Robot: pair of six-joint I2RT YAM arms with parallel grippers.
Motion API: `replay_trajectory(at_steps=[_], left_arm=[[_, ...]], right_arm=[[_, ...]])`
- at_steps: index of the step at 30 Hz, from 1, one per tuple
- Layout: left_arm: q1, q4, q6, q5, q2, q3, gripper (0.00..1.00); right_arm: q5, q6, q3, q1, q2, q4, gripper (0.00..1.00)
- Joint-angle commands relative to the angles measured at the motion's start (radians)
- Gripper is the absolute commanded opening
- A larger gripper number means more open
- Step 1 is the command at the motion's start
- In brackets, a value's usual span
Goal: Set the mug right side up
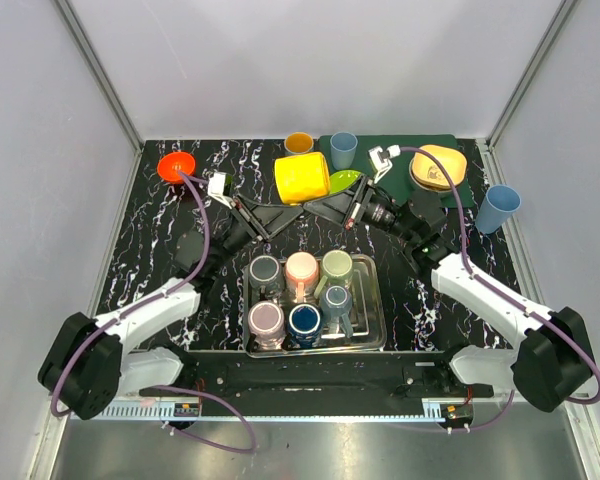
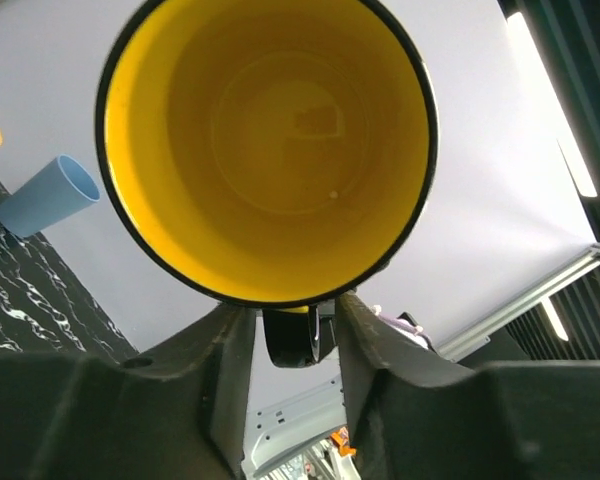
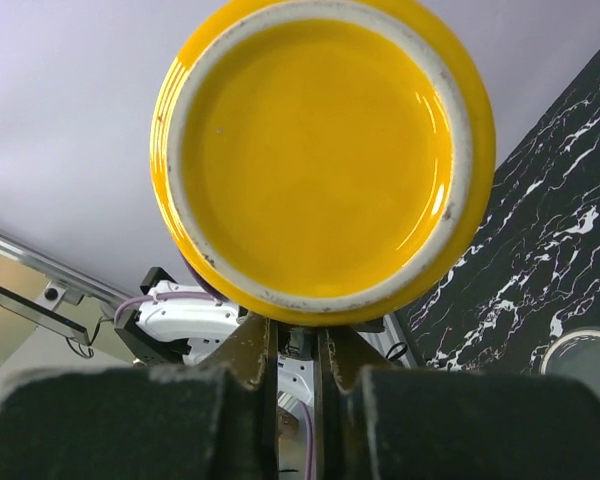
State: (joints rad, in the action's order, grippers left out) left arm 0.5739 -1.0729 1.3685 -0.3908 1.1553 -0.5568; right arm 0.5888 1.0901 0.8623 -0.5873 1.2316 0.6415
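Over the rear of the marbled table (image 1: 160, 270), a yellow mug (image 1: 302, 178) lies on its side between two grippers.
From the top camera, the left gripper (image 1: 283, 206) and right gripper (image 1: 317, 203) meet under the mug, behind a tray (image 1: 372, 335) of cups. At the left wrist, the mug's open mouth faces the lens; the fingers (image 2: 235, 350) flank its handle (image 2: 298, 340) closely, but contact cannot be told. At the right wrist, the mug's base fills the view and the fingers (image 3: 255, 350) are clenched at its lower edge, holding the mug.
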Motion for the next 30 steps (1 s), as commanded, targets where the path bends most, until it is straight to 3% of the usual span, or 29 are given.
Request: replay_trajectory(at_steps=[1, 2, 3, 4, 8, 11, 13, 15, 18, 22, 24, 26, 28, 30], left_arm=[[0.006, -0.219, 0.037, -0.008, 0.009, -0.078, 0.32], [0.006, -0.225, 0.037, -0.008, 0.012, -0.081, 0.24], [0.006, -0.232, 0.038, -0.011, 0.014, -0.084, 0.05], [0.006, -0.234, 0.041, -0.013, 0.017, -0.084, 0.0], [0.006, -0.24, 0.044, -0.013, 0.017, -0.08, 0.0], [0.004, -0.149, -0.011, 0.018, -0.041, -0.072, 0.0], [0.004, 0.005, -0.113, 0.046, -0.086, -0.08, 0.0], [0.004, 0.166, -0.225, 0.072, -0.153, -0.104, 0.0], [0.004, 0.336, -0.346, 0.128, -0.218, -0.141, 0.0], [0.0, 0.493, -0.46, 0.197, -0.267, -0.189, 0.0], [-0.005, 0.649, -0.54, 0.259, -0.279, -0.238, 0.0], [-0.015, 0.912, -0.621, 0.389, -0.266, -0.354, 0.0], [-0.025, 1.071, -0.739, 0.554, -0.224, -0.44, 0.0], [-0.066, 1.287, -0.792, 0.61, -0.117, -0.566, 0.0]], right_arm=[[0.054, -0.027, -0.003, -0.009, -0.001, 0.041, 0.0], [0.062, -0.024, -0.003, -0.008, -0.001, 0.041, 0.0], [0.062, -0.025, -0.005, -0.009, -0.003, 0.035, 0.0], [0.063, -0.025, -0.006, -0.009, -0.004, 0.034, 0.0], [0.068, -0.048, 0.001, -0.009, -0.02, -0.014, 0.0], [0.046, -0.117, 0.033, -0.009, -0.043, -0.132, 0.02], [0.033, -0.165, 0.073, -0.008, -0.058, -0.276, 0.26], [-0.004, -0.234, 0.098, -0.008, -0.075, -0.403, 0.56], [-0.041, -0.292, 0.136, -0.009, -0.086, -0.511, 0.74], [-0.099, -0.367, 0.193, -0.009, -0.077, -0.623, 0.81], [-0.148, -0.395, 0.222, -0.008, -0.064, -0.766, 0.83], [-0.318, -0.459, 0.299, -0.009, -0.054, -0.918, 0.84], [-0.473, -0.511, 0.34, -0.008, -0.057, -1.078, 0.84], [-0.552, -0.529, 0.348, -0.008, -0.092, -1.16, 0.83]])
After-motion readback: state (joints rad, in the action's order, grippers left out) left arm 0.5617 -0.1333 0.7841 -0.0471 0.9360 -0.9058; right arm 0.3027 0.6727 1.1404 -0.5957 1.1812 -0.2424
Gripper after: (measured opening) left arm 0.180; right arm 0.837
